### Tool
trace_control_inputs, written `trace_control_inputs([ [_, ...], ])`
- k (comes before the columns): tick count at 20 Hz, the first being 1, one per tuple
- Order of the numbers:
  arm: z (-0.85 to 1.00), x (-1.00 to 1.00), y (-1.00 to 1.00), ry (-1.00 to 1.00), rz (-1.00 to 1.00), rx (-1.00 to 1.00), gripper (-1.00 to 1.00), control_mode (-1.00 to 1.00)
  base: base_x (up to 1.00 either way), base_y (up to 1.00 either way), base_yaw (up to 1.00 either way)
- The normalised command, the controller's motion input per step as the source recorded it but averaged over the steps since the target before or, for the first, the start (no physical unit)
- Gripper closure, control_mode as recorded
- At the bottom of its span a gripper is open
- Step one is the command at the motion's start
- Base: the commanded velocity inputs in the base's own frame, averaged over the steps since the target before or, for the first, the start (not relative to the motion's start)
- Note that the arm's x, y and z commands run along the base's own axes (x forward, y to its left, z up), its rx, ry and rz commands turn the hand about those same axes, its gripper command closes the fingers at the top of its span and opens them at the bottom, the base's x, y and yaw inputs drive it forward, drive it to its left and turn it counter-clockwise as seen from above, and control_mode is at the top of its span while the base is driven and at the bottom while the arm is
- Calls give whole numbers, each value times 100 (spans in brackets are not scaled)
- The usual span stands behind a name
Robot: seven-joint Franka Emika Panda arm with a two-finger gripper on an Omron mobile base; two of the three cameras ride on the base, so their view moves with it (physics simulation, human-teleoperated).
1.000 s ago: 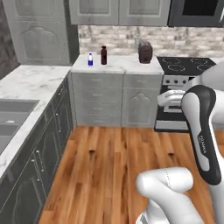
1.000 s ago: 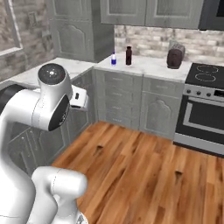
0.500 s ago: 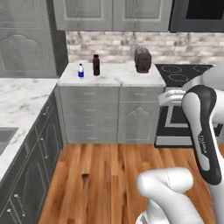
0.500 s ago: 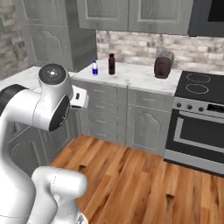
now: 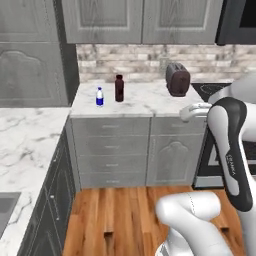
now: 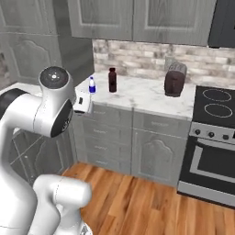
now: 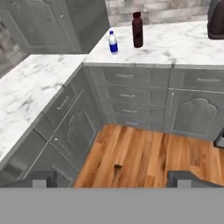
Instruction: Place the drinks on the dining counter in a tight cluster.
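Two drinks stand on the marble worktop (image 5: pixel 145 102) under the brick backsplash, beside each other. One is a tall dark-maroon bottle (image 5: pixel 119 88) (image 6: pixel 112 80) (image 7: pixel 138 29). To its left is a small clear water bottle (image 5: pixel 99 96) (image 6: pixel 92 85) (image 7: pixel 113 42) with a blue label. My gripper (image 7: pixel 112 180) hangs open and empty over the wood floor, well short of the worktop; its dark fingertips (image 7: pixel 41 179) stand far apart. The dining counter is out of view.
A dark toaster (image 5: pixel 178 80) (image 6: pixel 175 80) sits on the same worktop to the right of the bottles. A stove (image 6: pixel 211 108) adjoins at the right. A second marble worktop (image 5: pixel 30 135) runs along the left. Wood floor (image 7: pixel 144 153) lies between.
The whole picture has shifted: the base has moved, and the worktop with the two bottles now looks nearer and more central. The gripper stays open.
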Motion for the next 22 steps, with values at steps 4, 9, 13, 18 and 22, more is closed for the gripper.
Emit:
trace_control_inputs([
  [4, 0, 0, 0, 0, 0, 0, -100, 100, 99, 13, -11],
  [9, 0, 0, 0, 0, 0, 0, -100, 100, 73, 6, -14],
  [13, 0, 0, 0, 0, 0, 0, -100, 100, 44, 32, -12],
  [18, 0, 0, 0, 0, 0, 0, -100, 100, 34, 46, -11],
  [22, 0, 0, 0, 0, 0, 0, -100, 100, 54, 51, -13],
])
